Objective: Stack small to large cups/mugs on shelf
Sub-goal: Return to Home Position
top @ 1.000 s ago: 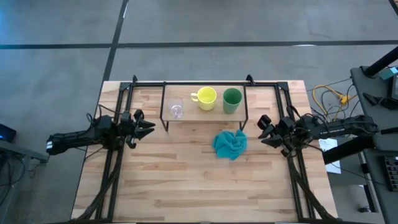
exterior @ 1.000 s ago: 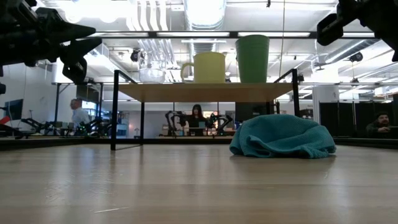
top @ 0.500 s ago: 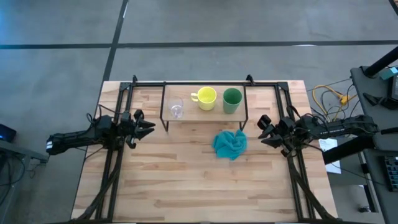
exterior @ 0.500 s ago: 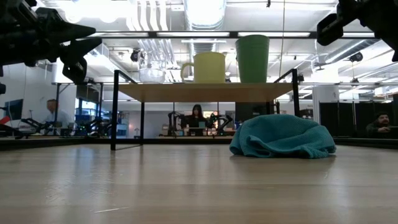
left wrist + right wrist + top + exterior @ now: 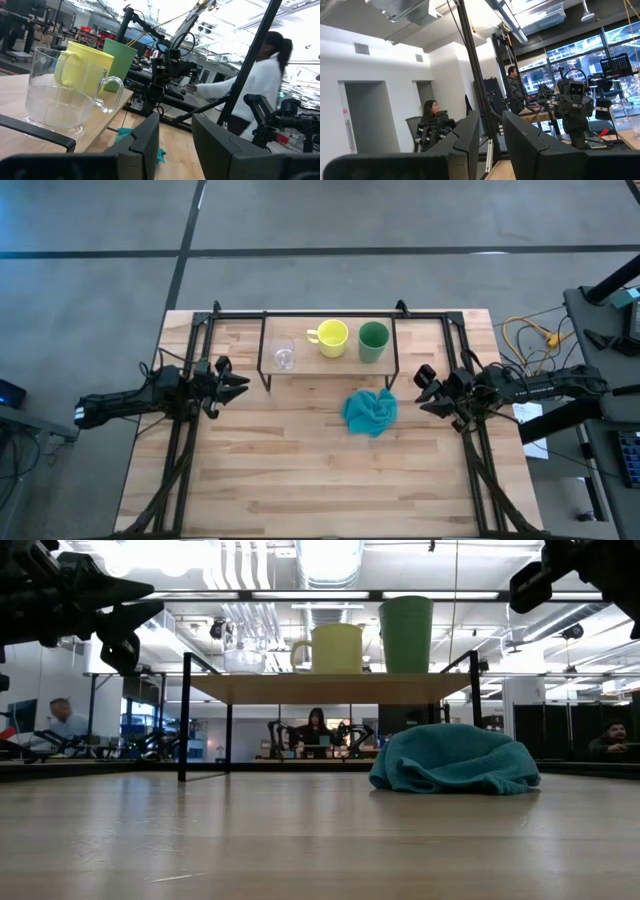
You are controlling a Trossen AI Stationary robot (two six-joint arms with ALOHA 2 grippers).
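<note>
Three cups stand in a row on the shelf (image 5: pixel 310 366) at the 12 o'clock side of the table (image 5: pixel 300 480): the clear glass cup (image 5: pixel 284 355) toward 9 o'clock, the yellow mug (image 5: pixel 331 338) in the middle, the green cup (image 5: pixel 373 341) toward 3 o'clock (side by side, each apart from the next). I see the left gripper (image 5: pixel 232 380) at 9 o'clock, fingers parted and empty, and the right gripper (image 5: pixel 424 390) at 3 o'clock, likewise parted. A teal cloth (image 5: pixel 369 411) lies at the green cup's 6 o'clock.
</note>
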